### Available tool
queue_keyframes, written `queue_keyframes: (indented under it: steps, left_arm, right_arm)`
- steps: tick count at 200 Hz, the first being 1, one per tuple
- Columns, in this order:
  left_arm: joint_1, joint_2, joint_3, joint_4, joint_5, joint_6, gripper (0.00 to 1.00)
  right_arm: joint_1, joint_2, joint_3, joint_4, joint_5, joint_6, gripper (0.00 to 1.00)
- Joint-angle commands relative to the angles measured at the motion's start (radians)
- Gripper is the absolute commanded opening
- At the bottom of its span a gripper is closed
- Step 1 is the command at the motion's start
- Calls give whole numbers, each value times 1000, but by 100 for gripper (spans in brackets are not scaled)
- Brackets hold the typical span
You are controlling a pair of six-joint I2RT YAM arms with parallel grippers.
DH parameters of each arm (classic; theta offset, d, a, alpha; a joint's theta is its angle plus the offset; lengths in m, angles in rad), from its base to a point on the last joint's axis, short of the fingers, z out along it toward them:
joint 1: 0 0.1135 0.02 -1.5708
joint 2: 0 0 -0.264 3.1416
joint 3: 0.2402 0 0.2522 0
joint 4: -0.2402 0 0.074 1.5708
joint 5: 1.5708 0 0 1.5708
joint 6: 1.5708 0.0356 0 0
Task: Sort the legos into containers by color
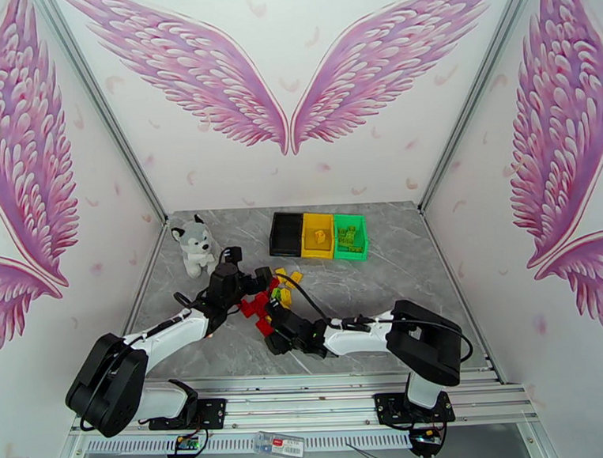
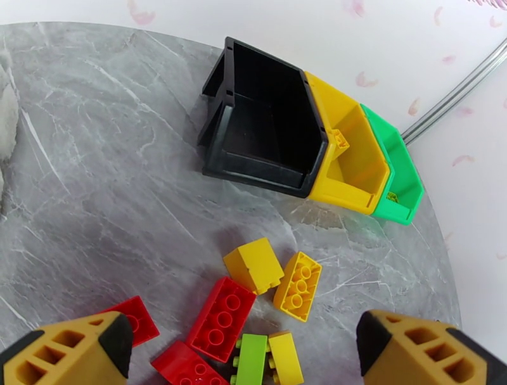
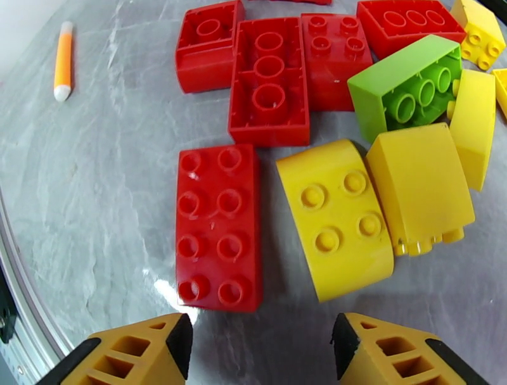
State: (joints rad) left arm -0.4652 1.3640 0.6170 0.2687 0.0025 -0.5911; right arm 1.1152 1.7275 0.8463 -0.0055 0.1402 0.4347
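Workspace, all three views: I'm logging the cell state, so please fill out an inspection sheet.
Surface: grey marbled table, no spills seen.
Job's things: red, yellow and green legos piled mid-table; black bin, yellow bin and green bin joined in a row behind; yellow and green hold pieces.
Clutter: plush husky at left; orange peg apart from the pile.
Grippers: left gripper and right gripper open, holding nothing.
Cables: black cable looping beside the pile.
Surroundings: white walls with pink wings; metal rail in front.
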Motion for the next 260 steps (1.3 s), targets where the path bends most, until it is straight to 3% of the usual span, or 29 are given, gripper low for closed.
queue_keyframes:
  steps: [1, 45, 101, 149, 166, 202, 260]
  left_arm:
    - [15, -1, -23, 23, 10, -17, 99]
    - [48, -2, -38, 35, 15, -33, 99]
    - [82, -5, -50, 45, 22, -46, 99]
    - [109, -3, -61, 58, 31, -62, 99]
    - [114, 0, -64, 64, 39, -67, 99]
    - [116, 12, -68, 80, 54, -79, 99]
    - [98, 32, -60, 101, 86, -72, 99]
  right_arm:
    - [20, -49, -19, -8, -24, 19, 68]
    - [51, 9, 12, -11, -42, 22, 68]
    - [59, 130, 104, -49, 40, 23, 71]
    - [59, 235, 222, -123, 137, 23, 58]
    - [59, 243, 242, -137, 154, 23, 49]
    - [58, 172, 218, -136, 150, 11, 25]
    - [54, -104, 107, -181, 260, -36, 23]
